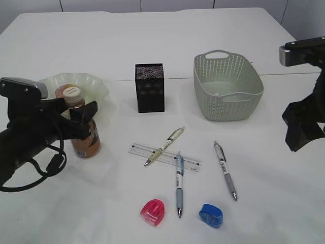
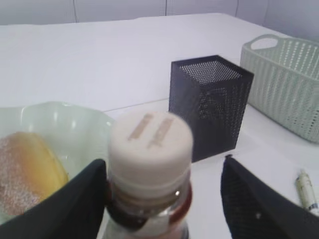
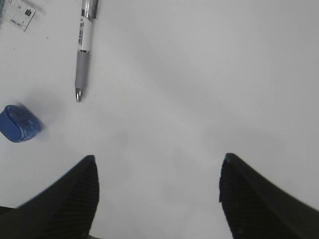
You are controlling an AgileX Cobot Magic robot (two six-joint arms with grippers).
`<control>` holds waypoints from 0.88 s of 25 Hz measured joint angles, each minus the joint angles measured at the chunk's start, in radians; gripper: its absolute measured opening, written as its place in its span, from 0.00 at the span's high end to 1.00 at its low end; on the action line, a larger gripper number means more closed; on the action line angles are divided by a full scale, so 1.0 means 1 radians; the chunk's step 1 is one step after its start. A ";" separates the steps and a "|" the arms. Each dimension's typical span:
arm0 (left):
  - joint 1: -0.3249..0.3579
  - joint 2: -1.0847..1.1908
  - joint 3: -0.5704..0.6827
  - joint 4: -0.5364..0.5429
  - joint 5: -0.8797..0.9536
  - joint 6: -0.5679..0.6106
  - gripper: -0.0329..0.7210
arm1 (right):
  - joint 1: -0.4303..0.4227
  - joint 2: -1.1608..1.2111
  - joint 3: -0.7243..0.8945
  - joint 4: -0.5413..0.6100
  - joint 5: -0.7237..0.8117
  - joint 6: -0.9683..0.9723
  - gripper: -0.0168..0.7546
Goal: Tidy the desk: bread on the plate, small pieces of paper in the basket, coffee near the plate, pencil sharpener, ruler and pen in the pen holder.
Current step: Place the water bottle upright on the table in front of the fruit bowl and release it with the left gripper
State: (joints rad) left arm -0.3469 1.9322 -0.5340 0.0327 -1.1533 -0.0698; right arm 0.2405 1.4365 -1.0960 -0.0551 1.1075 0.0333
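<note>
While the left claw straddles the bottle: everything else lies farther out on the desk.
Left claw: jaws spread wide, one black finger against the bottle's left side, the other standing clear on its right.
Coffee: small brown plastic bottle with a white cap, upright between those fingers, just in front of the plate.
Plate: pale green glass dish with a wavy rim, immediately behind the bottle.
Bread: golden-brown floury bun lying in the plate; the left wrist view shows it better, since the exterior view partly hides it behind cap and arm.
Pen holder: black square mesh box, right of the plate.
Basket: pale grey-green woven-look plastic basket, farther right.
Ruler: clear plastic ruler in front of the holder, with two pens across it.
Right claw: jaws wide, holding nothing, above bare white desk.
Right wrist extras: grey-grip pen and blue sharpener, up and left of the claw.
Exterior only: pink sharpener near the front edge.
</note>
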 joint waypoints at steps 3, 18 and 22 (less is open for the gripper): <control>0.000 -0.053 0.000 0.021 0.005 0.000 0.26 | 0.000 0.000 0.000 0.000 0.000 0.000 0.26; 0.092 -0.346 0.038 0.012 0.077 0.000 0.26 | 0.000 0.000 0.000 0.000 -0.001 0.000 0.26; 0.180 -0.404 0.099 0.008 0.126 -0.004 0.26 | 0.000 0.000 0.000 0.012 -0.002 0.000 0.26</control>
State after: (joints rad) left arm -0.1670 1.5285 -0.4349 0.0408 -1.0272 -0.0734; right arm 0.2405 1.4365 -1.0960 -0.0433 1.1053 0.0333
